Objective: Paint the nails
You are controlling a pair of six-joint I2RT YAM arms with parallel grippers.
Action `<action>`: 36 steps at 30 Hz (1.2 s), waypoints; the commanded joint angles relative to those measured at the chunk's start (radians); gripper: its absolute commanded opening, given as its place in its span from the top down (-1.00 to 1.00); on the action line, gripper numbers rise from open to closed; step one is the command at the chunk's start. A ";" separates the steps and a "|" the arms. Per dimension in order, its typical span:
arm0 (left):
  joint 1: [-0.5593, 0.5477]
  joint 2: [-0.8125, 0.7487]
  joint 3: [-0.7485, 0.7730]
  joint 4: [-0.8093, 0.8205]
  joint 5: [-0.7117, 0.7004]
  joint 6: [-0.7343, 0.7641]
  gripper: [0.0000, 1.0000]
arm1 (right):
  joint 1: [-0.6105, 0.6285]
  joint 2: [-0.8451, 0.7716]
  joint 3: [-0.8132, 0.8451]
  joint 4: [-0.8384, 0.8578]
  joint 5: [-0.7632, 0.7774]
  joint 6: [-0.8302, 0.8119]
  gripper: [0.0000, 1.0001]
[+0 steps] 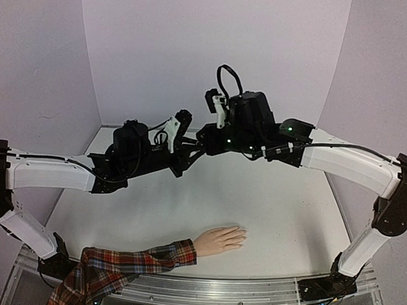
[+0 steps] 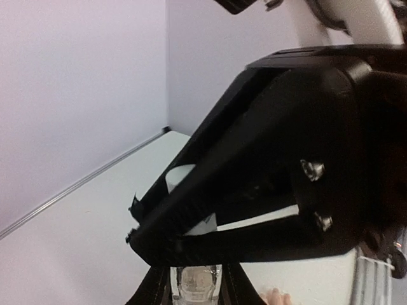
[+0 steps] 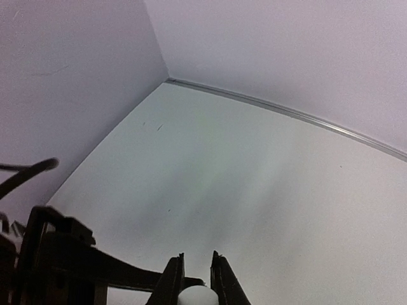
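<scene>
One red plaid sleeve [image 1: 117, 269] runs off the near-left edge of the table [image 1: 282, 210]. Its single mannequin hand [image 1: 220, 240] lies flat near the front, fingertips pointing right, and the nails [image 1: 242, 235] are too faint to count. Above it, the left claw [image 2: 194, 279] is clamped on one small clear bottle [image 2: 194, 289], which is mostly cut off. The right claw [image 3: 198, 270] is closed on one white cap [image 3: 197, 297] — the join between cap and bottle is hidden.

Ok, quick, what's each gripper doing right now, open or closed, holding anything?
Left gripper: closed, holding the small clear bottle.
Right gripper: closed on the bottle's white cap.
</scene>
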 commanded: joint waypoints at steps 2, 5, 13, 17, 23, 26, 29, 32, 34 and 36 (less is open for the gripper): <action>0.176 -0.066 -0.020 0.233 0.960 -0.194 1.00 | -0.061 -0.100 -0.115 0.033 -0.850 -0.342 1.00; 0.215 -0.013 0.040 0.170 1.104 -0.228 1.00 | -0.078 -0.088 -0.110 0.023 -0.955 -0.328 1.00; 0.214 -0.058 0.047 -0.022 0.651 -0.045 1.00 | -0.087 -0.180 -0.201 0.108 -0.551 -0.191 -0.16; 0.187 -0.069 0.037 -0.053 0.341 -0.030 1.00 | -0.088 -0.202 -0.201 0.112 -0.318 -0.074 -0.29; 0.064 -0.062 0.035 -0.048 -0.052 0.094 1.00 | -0.068 -0.166 -0.154 0.109 -0.169 0.139 -0.18; 0.023 -0.044 0.049 -0.038 -0.133 0.116 1.00 | -0.049 -0.125 -0.102 0.094 -0.114 0.172 -0.06; 0.011 -0.033 0.059 -0.033 -0.146 0.115 1.00 | -0.041 -0.084 -0.045 0.068 -0.078 0.185 0.10; 0.005 -0.031 0.063 -0.031 -0.163 0.107 1.00 | -0.034 -0.054 0.000 0.038 -0.060 0.184 0.25; 0.002 -0.034 0.065 -0.029 -0.167 0.102 1.00 | -0.034 -0.037 0.017 0.022 -0.057 0.181 0.31; -0.001 -0.036 0.065 -0.027 -0.165 0.093 1.00 | -0.033 -0.029 0.024 0.021 -0.067 0.177 0.34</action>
